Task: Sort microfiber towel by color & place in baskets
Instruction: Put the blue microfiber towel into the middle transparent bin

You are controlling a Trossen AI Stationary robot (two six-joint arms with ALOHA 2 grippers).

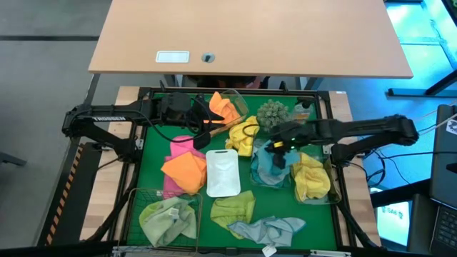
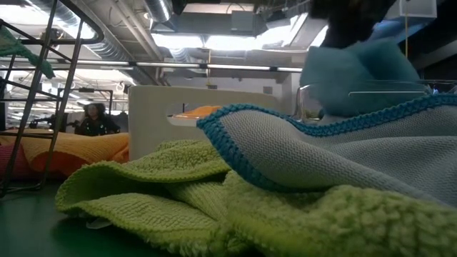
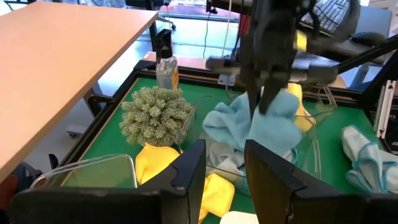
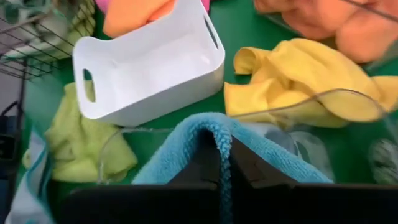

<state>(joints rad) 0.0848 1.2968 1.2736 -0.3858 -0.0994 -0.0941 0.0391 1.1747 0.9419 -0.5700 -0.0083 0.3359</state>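
Right gripper (image 4: 224, 163) pinches a teal towel (image 4: 186, 146) over the clear tub (image 1: 275, 171); its drape may snag the rim; left gripper (image 3: 225, 163) waits open by the far edge

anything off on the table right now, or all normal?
Mostly loose towels, as expected mid-sort. One oddity: the white tray sits empty while an orange towel and a pink towel lie on the mat beside it. The right gripper holds a teal towel over a clear tub.

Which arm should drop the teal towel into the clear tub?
Right. Its gripper already pinches the teal towel directly over the clear tub; the left gripper is open, empty, farther off.
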